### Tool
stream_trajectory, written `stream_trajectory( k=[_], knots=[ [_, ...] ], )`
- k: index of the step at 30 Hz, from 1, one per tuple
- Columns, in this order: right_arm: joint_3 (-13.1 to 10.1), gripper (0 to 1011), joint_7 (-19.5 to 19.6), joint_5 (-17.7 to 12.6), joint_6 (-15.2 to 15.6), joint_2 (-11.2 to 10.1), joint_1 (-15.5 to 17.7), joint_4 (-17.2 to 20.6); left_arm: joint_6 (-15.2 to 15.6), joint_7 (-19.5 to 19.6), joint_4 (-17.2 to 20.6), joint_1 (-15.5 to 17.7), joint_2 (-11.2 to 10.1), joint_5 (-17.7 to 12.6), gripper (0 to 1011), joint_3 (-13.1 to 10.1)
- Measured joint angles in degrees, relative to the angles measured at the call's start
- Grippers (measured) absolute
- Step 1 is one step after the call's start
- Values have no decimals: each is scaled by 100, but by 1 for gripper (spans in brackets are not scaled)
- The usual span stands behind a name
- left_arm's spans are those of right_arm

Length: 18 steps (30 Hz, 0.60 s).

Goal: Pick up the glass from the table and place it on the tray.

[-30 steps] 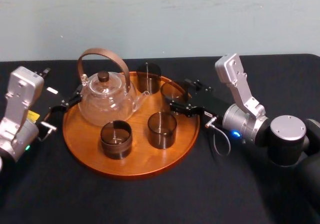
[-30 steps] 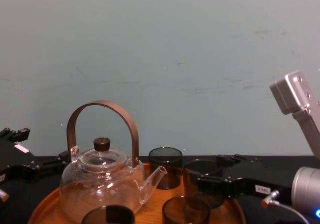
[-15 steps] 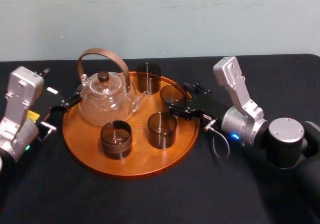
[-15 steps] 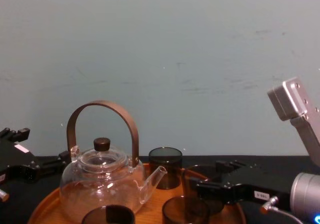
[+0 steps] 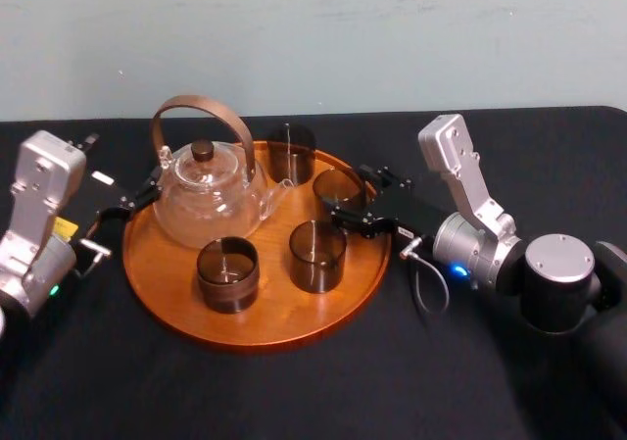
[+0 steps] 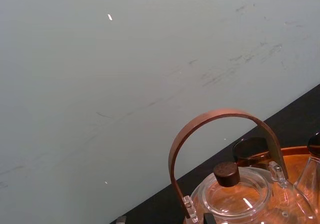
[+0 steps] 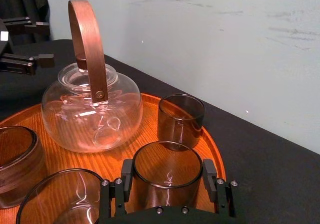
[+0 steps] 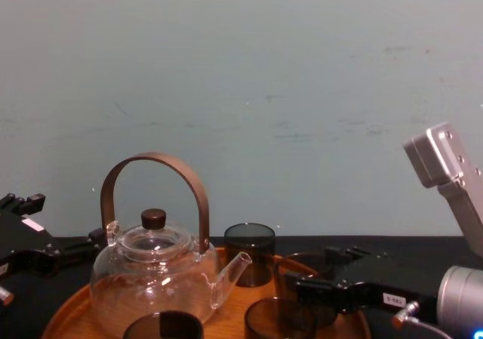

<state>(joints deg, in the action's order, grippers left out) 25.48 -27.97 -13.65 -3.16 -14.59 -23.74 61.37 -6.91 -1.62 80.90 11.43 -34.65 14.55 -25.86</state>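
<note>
A smoky brown glass (image 5: 338, 187) sits between the fingers of my right gripper (image 5: 346, 197), over the right side of the round wooden tray (image 5: 265, 315). In the right wrist view both pads touch the sides of the glass (image 7: 167, 169), so my right gripper (image 7: 167, 178) is shut on it. The gripper body hides the base of the glass, so I cannot tell whether it touches the tray. The chest view shows the glass (image 8: 296, 277) low above the tray's rim (image 8: 72, 310). My left gripper (image 5: 135, 198) waits open at the tray's left edge.
A glass teapot (image 5: 208, 197) with a brown arched handle stands on the tray's left half. Three more dark glasses stand on the tray: at the back (image 5: 291, 152), the middle (image 5: 316, 255) and the front (image 5: 227, 273). Black table (image 5: 294, 401) lies all around.
My right gripper has come down a little with the glass, closer to the tray. The left arm, the teapot and the other glasses have stayed put.
</note>
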Motion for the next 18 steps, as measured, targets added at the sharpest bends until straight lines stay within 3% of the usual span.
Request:
stream_trajectory(
  k=[14, 18],
  knots=[
    [2, 865, 33, 28, 20, -4, -1, -4, 0, 0, 0, 0, 0, 0, 1002, 0],
    [3, 950, 36, 28, 25, -6, -1, -4, 0, 0, 0, 0, 0, 0, 1001, 0]
  ],
)
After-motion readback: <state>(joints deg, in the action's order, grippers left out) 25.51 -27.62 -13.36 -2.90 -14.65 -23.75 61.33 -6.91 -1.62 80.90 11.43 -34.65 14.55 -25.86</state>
